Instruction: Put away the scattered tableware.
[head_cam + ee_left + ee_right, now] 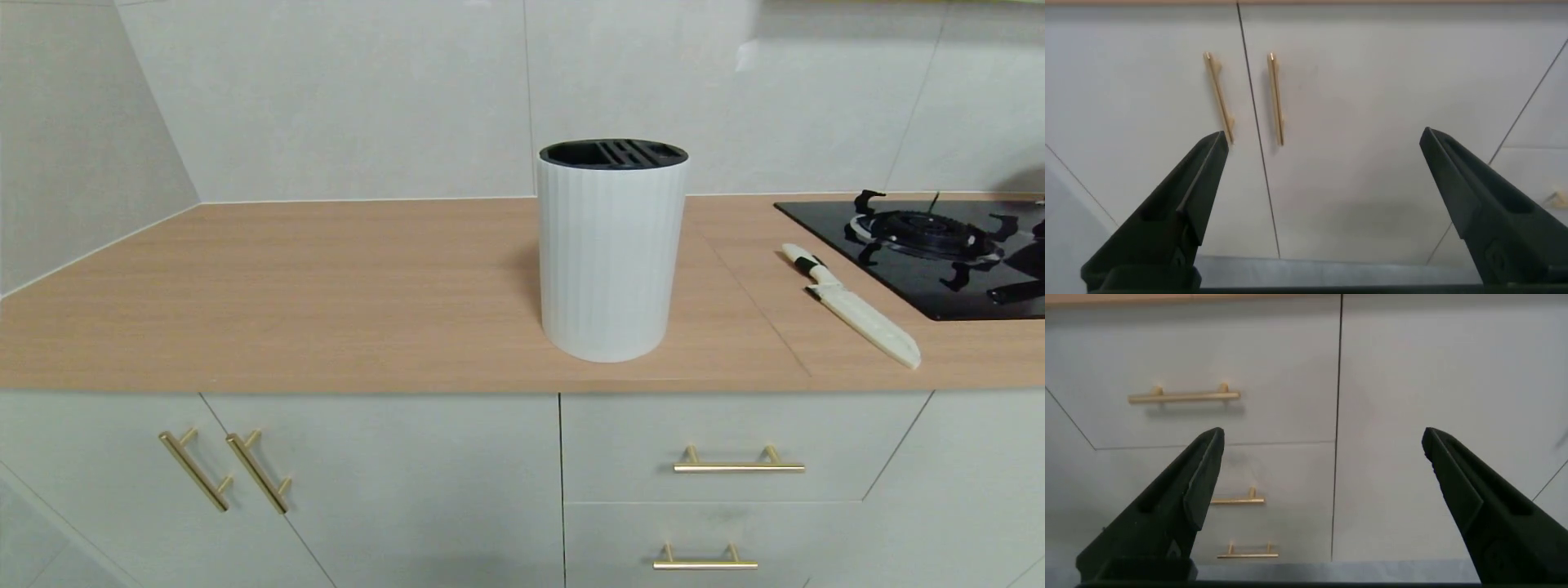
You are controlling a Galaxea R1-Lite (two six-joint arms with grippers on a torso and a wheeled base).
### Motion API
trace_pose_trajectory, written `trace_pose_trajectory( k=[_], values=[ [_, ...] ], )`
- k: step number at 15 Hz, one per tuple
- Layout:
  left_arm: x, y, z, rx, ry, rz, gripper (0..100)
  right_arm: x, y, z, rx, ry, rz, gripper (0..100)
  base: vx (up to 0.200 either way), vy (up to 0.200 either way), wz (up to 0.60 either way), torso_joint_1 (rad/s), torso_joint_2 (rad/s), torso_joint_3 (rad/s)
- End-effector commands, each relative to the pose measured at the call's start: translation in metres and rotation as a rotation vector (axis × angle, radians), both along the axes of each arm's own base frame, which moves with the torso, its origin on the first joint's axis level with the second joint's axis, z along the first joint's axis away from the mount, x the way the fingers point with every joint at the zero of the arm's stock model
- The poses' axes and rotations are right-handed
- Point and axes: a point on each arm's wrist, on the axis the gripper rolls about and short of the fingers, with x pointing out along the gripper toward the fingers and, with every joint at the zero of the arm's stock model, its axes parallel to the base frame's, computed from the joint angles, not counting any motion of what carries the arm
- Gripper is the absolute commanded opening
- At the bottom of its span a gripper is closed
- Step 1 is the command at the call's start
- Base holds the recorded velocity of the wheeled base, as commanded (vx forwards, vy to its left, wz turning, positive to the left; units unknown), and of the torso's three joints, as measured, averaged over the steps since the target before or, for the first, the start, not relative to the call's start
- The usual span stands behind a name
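Knife (853, 306) and its holder share a wooden countertop (326, 286), which runs the width of the head view against a pale tiled wall. Below it stand grey cabinet fronts (408, 490) with brass bar handles.

A black glass hob (904, 279) sits at 2 o'clock from the holder. The picture's edge cuts it off, and a dark shape lying on it there is too cropped to identify.

The holder (611, 253) is a white ribbed cylinder, upright near the counter's middle, with a black slotted top (the slots are too dark to see into).

The knife lies flat at 3 o'clock from the holder, well apart from it and just beside the hob's front corner. It has a pale handle with a black band and a cream, speckled blade whose tip points to about 5 o'clock, toward the counter's front edge.

The left gripper (1323, 135) is spread wide and grasps nothing, facing two doors with upright handles (1218, 98). The right gripper (1321, 433) is likewise released, before drawers with level handles (1184, 396).
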Motion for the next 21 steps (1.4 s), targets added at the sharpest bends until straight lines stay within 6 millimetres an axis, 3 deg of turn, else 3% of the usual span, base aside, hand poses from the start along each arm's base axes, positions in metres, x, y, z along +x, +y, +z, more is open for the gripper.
trace_pose_trajectory(
  k=[1,21],
  values=[
    [0.0000,0.0000,-0.0001,-0.001,0.001,0.000,100,0.0001,0.0000,0.0000,0.000,0.001,-0.001,100,0.000,0.000,0.00,0.149,-0.48,-0.325],
    [0.0000,0.0000,-0.0001,-0.001,0.001,0.001,100,0.0001,0.0000,0.0000,0.002,0.001,-0.001,100,0.000,0.000,0.00,0.218,-0.53,-0.314]
  ],
)
